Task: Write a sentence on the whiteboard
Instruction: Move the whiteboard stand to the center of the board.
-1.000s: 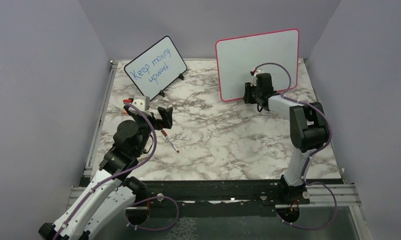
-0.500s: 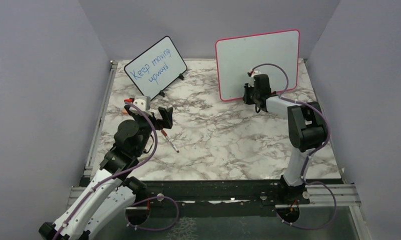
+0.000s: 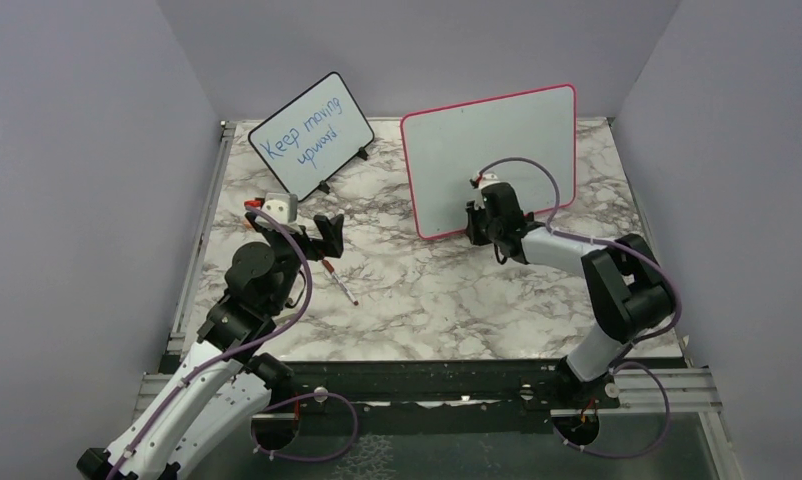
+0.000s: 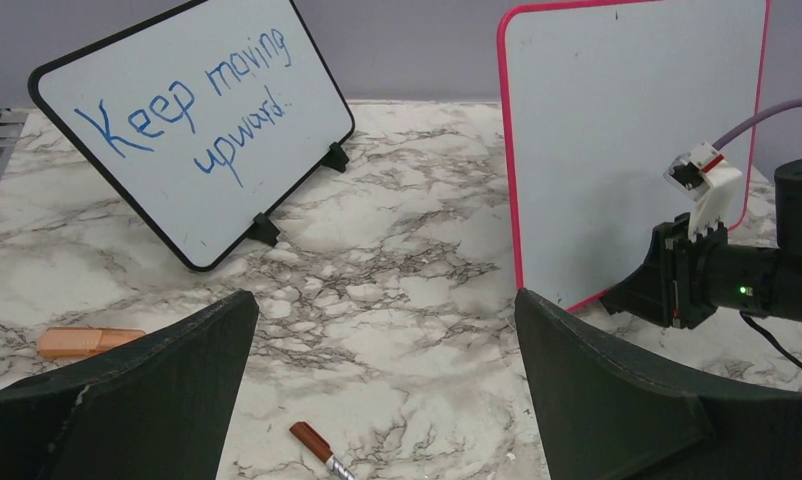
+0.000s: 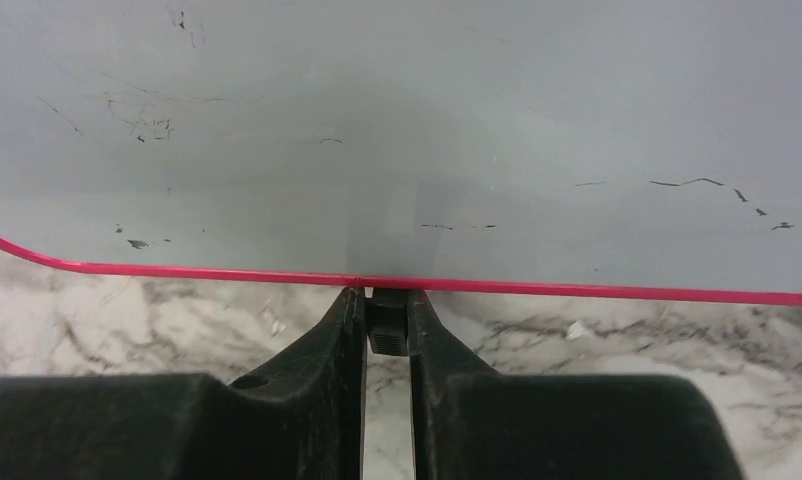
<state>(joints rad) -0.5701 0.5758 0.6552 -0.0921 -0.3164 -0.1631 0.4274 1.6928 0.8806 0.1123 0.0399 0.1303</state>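
The whiteboard (image 3: pixel 492 160) with its red-pink frame stands upright at the back right of the marble table. Its face (image 5: pixel 397 130) carries only faint scuff marks, and no sentence is in view on it. My right gripper (image 5: pixel 386 297) is at the board's lower edge, shut on one of its small black feet (image 5: pixel 386 328). In the top view that gripper (image 3: pixel 474 232) sits at the board's bottom left. A brown-capped marker (image 4: pixel 315 447) lies on the table just below my left gripper (image 4: pixel 387 300), which hovers open and holds nothing. The same marker (image 3: pixel 340 282) lies to the right of the left arm.
A smaller black-framed board (image 3: pixel 310 135) with blue writing leans at the back left, also seen from the left wrist (image 4: pixel 192 120). An orange cap-like piece (image 4: pixel 87 341) lies on the table left of the left gripper. Purple walls enclose the table.
The right gripper has shut on the whiteboard's foot. The board has shifted left and nearer with it. The left arm and the marker have not moved.
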